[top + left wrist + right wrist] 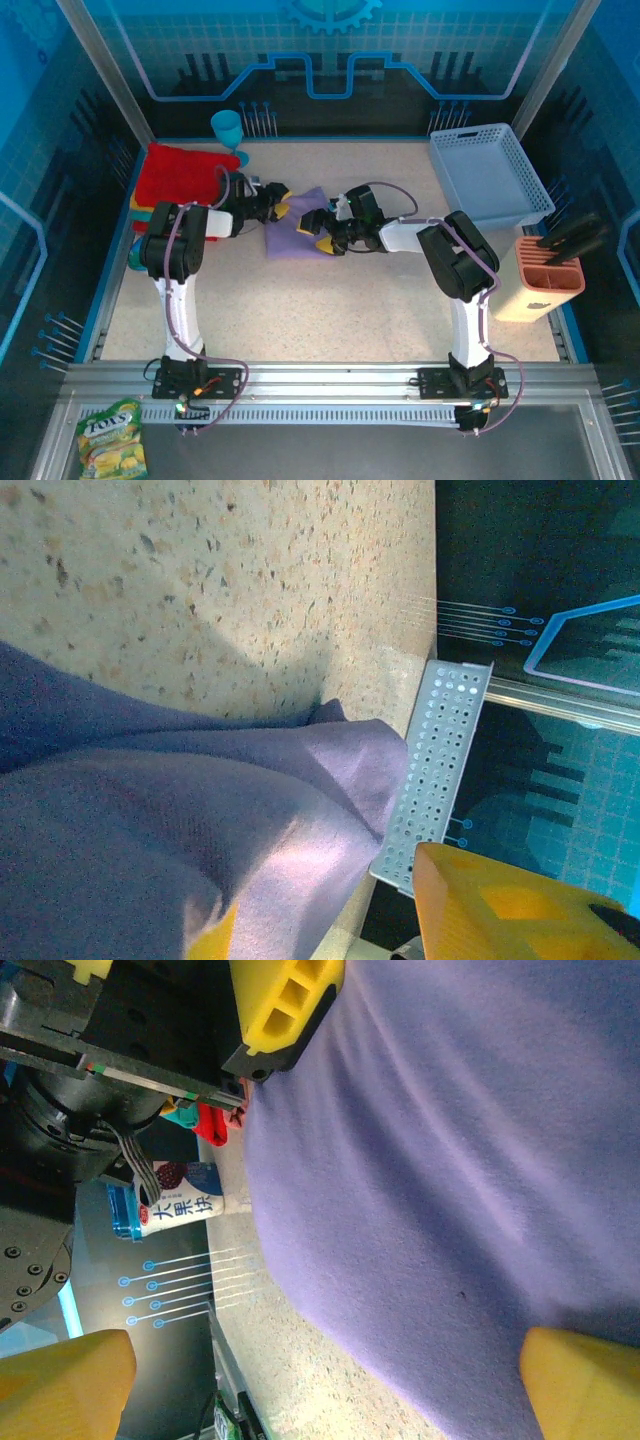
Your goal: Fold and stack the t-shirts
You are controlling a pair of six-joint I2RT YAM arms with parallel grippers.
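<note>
A lavender-purple t-shirt (298,238) lies folded into a small rectangle mid-table. My left gripper (281,206) is at its upper left edge. It is open, and cloth (200,830) is draped over one yellow finger (214,936) while the other finger (510,910) is bare. My right gripper (316,232) hovers over the shirt's right part, open, with its fingertips (585,1385) wide apart above the smooth purple cloth (450,1180). A folded red shirt (180,172) tops a stack at the left, with a yellow-orange one (139,205) beneath it. A teal one (133,260) peeks out behind the left arm.
A pale blue lattice basket (488,175) stands at the back right, with its wall (435,770) also in the left wrist view. A teal cup (228,128) sits at the back, a peach holder (545,275) at the right edge, and a snack bag (112,440) off the front.
</note>
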